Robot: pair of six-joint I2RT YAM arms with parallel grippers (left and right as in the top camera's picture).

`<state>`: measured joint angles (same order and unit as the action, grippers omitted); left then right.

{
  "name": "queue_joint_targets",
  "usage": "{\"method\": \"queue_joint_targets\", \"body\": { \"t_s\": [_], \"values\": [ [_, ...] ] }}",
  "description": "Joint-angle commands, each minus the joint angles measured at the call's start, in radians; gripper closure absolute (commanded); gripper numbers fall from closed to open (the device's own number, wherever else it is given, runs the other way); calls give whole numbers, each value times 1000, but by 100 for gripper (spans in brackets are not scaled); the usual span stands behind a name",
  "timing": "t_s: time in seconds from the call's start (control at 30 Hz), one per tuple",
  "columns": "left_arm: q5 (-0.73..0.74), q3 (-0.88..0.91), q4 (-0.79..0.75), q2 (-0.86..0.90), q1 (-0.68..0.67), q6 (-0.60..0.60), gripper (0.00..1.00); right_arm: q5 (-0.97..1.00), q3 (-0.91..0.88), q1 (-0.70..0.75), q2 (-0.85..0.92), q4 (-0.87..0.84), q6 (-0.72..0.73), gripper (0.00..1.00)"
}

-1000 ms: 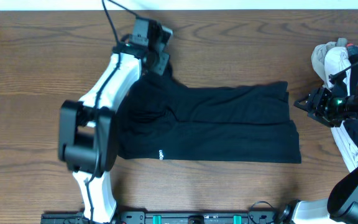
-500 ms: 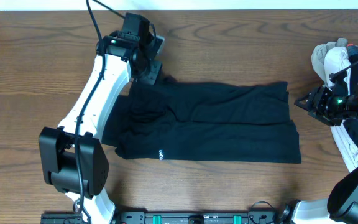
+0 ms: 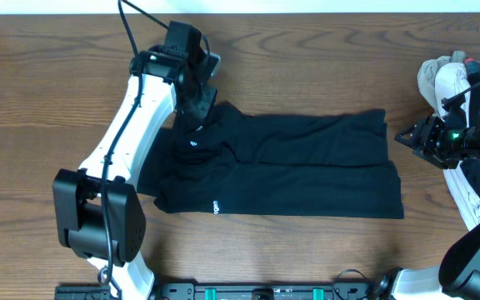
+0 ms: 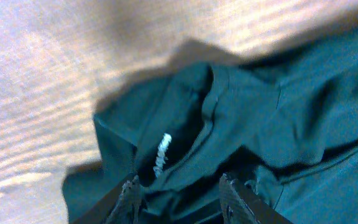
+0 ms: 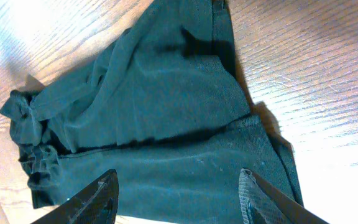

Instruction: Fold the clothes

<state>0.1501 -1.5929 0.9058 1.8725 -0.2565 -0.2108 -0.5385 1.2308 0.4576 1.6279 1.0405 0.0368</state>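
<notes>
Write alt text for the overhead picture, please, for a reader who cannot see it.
A pair of black trousers lies lengthwise on a wooden table. The left claw, open, is at the trousers' waist end; the right claw, also open, hangs off the opposite end, beside a heap of other clothes.

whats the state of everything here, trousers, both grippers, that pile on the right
black trousers: flat on the table, waist end rumpled, not held
left gripper: open, over the waist end
right gripper: open, empty, beside the trousers
clothes pile: heaped, unfolded
</notes>
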Motion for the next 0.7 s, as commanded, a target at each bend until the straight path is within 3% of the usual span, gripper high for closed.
{"method": "queue_joint_targets", "body": {
  "t_s": [0.0, 0.33, 0.4, 0.47, 0.67],
  "values": [
    [2, 64, 0, 46, -9, -25, 56, -4, 11, -6, -1, 3, 0, 39],
    [-47, 126, -121, 164, -7, -33, 53, -4, 11, -6, -1, 8, 0, 39],
    [-47, 126, -130, 171, -7, -43, 66, -4, 11, -6, -1, 7, 0, 39],
    [-47, 121, -130, 165, -6, -81, 91, -4, 11, -6, -1, 6, 0, 39],
    [-139, 30, -153, 119, -6, -90, 94, -4, 11, -6, -1, 0, 0, 39]
  ]
}}
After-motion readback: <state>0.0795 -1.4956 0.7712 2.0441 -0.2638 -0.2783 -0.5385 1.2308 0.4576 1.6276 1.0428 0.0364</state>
